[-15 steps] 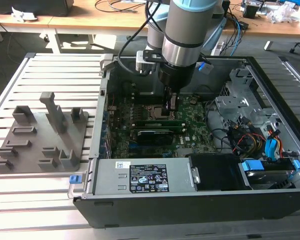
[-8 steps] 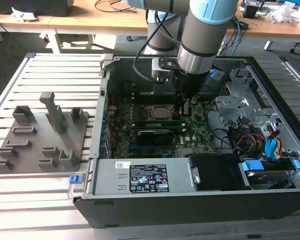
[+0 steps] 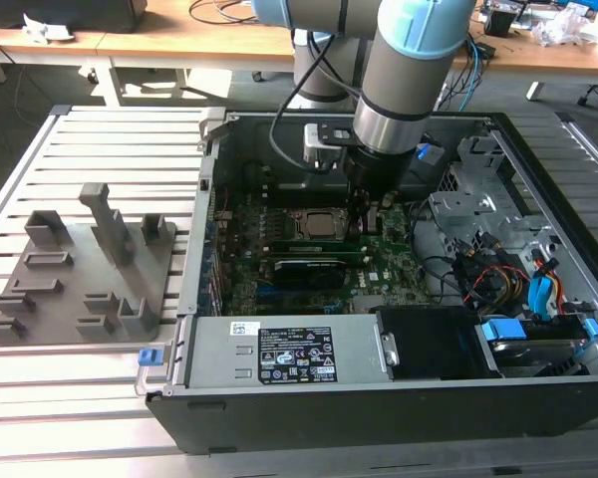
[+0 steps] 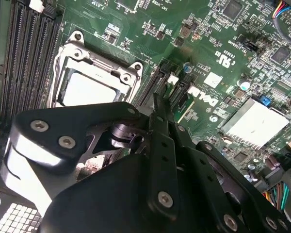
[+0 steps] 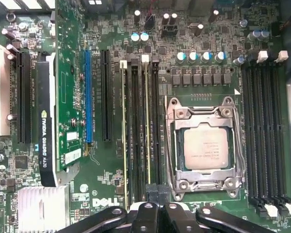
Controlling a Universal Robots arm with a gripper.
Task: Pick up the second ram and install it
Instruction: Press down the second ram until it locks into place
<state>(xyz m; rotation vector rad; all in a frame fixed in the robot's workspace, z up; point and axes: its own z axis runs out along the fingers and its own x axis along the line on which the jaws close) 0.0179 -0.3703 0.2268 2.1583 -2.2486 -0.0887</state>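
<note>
In the first wrist view the second ram (image 5: 147, 121) stands edge-up in a black slot beside the CPU socket (image 5: 206, 148), a thin pale-green line running along the slot. My gripper (image 5: 157, 194) is shut, its two dark fingers pressed together right over that stick's near end. Whether the tips touch it is hidden. The second wrist view has the same shut gripper (image 4: 160, 103) low over the slots next to the socket (image 4: 87, 87). In the exterior view the gripper (image 3: 369, 214) reaches down into the open computer case onto the motherboard (image 3: 384, 264).
Another stick (image 5: 123, 136) sits two slots away. A black graphics card (image 5: 46, 145) and heatsink (image 5: 41, 208) lie beyond it. The grey holder tray (image 3: 80, 269) rests on the slatted table at the exterior view's left. Power supply (image 3: 279, 354) and cables (image 3: 498, 274) crowd the case.
</note>
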